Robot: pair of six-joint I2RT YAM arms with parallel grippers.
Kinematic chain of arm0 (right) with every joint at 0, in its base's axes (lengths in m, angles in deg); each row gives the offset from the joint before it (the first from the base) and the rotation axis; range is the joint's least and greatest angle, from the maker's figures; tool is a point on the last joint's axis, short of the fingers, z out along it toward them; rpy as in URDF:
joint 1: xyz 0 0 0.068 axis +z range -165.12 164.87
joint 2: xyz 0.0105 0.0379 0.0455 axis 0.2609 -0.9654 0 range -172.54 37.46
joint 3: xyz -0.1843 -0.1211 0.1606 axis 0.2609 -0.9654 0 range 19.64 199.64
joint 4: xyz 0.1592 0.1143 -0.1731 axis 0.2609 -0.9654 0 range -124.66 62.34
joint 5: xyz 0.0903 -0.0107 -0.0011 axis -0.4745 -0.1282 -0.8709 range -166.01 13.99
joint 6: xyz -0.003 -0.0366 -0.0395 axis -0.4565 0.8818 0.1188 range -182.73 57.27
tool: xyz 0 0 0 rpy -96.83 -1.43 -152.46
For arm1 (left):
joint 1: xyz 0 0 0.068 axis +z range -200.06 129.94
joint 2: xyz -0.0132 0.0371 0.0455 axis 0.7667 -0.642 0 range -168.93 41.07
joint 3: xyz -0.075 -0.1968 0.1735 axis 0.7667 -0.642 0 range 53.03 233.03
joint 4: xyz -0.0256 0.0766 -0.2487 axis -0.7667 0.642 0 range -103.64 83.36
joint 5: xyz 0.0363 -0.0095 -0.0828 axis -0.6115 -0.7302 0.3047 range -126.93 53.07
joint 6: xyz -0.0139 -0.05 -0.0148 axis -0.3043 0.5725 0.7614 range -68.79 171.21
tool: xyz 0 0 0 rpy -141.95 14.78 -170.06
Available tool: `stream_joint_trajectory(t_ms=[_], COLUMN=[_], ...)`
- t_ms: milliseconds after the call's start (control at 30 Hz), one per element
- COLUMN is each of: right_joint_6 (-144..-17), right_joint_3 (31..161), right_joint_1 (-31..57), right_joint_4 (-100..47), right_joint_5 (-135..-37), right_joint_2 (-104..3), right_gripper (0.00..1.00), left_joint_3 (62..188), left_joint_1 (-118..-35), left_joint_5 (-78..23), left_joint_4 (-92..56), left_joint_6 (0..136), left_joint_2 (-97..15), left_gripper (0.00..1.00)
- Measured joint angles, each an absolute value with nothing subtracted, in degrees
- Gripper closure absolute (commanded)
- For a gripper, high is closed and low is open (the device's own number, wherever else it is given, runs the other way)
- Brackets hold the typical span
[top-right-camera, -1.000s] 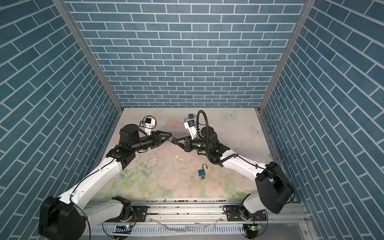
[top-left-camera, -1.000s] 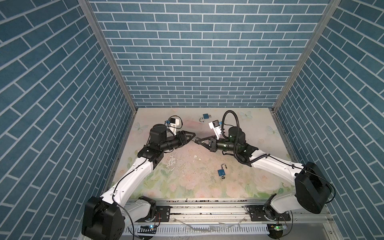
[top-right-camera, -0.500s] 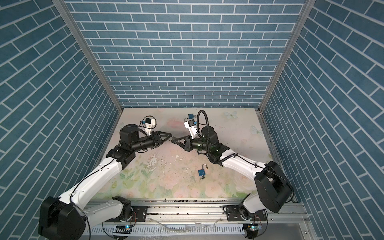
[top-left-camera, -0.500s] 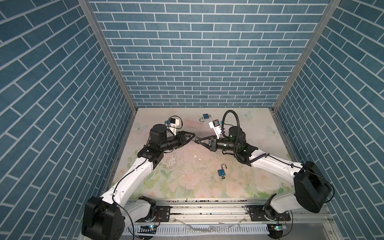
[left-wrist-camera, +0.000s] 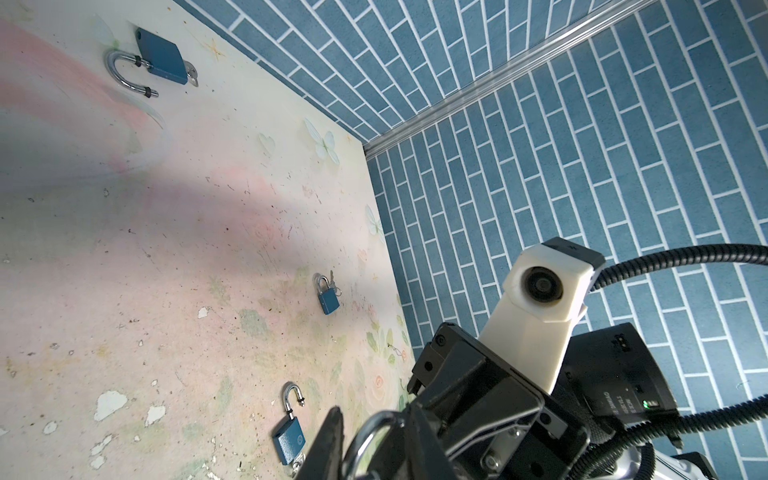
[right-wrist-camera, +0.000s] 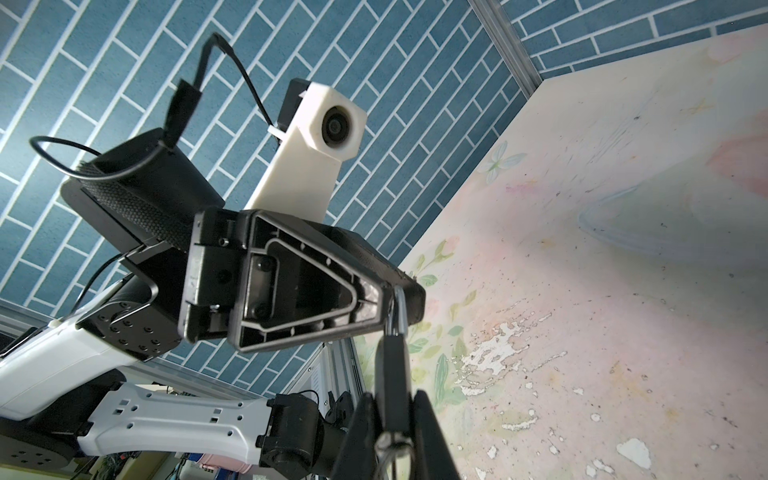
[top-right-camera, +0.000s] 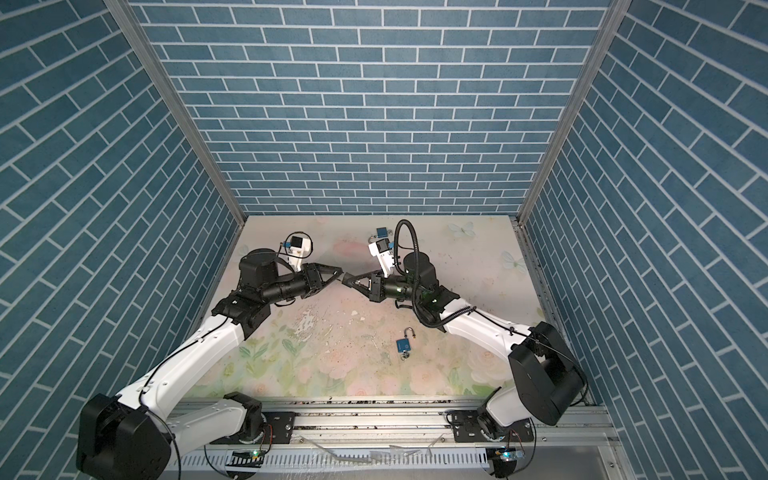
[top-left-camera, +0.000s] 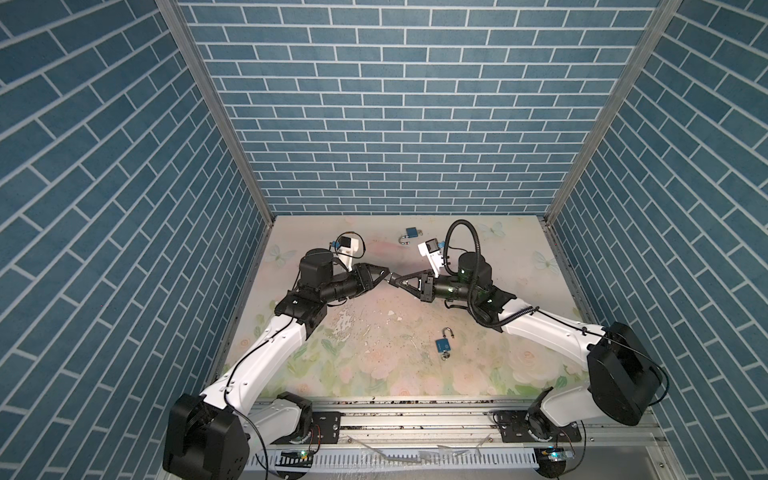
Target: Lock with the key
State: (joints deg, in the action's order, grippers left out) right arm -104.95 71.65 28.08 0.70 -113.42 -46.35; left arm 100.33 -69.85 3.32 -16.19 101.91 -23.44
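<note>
Pinching dark rectangular padlock body in right gripper jaws as anchor; straddling silver U-shaped shackle with left gripper jaws, probably for pushing shut; clamped or not, cannot tell.

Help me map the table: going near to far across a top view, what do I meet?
Front padlock → left gripper and right gripper, tip to tip at one depth, a held padlock between them → back padlock.

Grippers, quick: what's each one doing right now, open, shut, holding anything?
Left gripper: around the shackle of the padlock; whether it grips cannot be told.
Right gripper: shut on the padlock's body.
</note>
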Motion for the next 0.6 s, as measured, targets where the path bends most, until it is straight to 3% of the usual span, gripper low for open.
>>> stream_joint_trajectory(t_ms=[600], right_joint_6=[-104.9], right_joint_3=[71.6], right_joint_1=[27.8], right_joint_4=[1.3], right_joint_5=[-114.2], right_joint_2=[-46.7], right_gripper=[1.0], left_joint_3=[100.3], left_joint_1=[-69.8], left_joint_5=[3.1], left_joint_4=[-15.6], left_joint_6=[101.5], left_joint_2=[-23.4], left_gripper=[0.8])
